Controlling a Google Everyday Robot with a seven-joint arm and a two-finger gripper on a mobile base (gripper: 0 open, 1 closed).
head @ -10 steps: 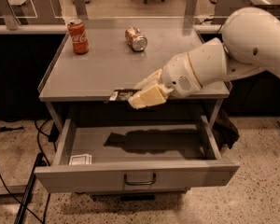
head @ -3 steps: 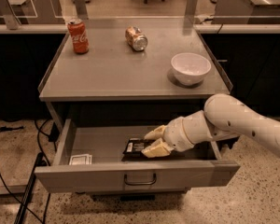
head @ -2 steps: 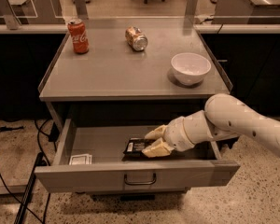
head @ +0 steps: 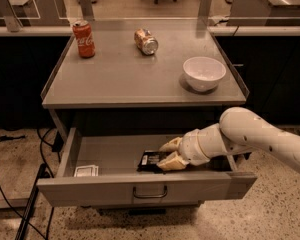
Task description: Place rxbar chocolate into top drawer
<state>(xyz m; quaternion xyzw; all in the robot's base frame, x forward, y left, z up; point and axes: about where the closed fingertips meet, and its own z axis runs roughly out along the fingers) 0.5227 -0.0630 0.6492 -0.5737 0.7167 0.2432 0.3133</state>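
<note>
rxbar chocolate (head: 151,161): inside the open top drawer (head: 140,190), low centre of frame, lying flat at the drawer floor (touching it or a hair above, cannot tell). Long axis runs roughly left-right. The tool (head: 166,154) sits just right of it, reaching in from the right of frame. It is narrowly open, astride the bar's right end and apparently pinching across its width. Likely next: release, then withdraw rightward under the worktop (head: 120,79).
</note>
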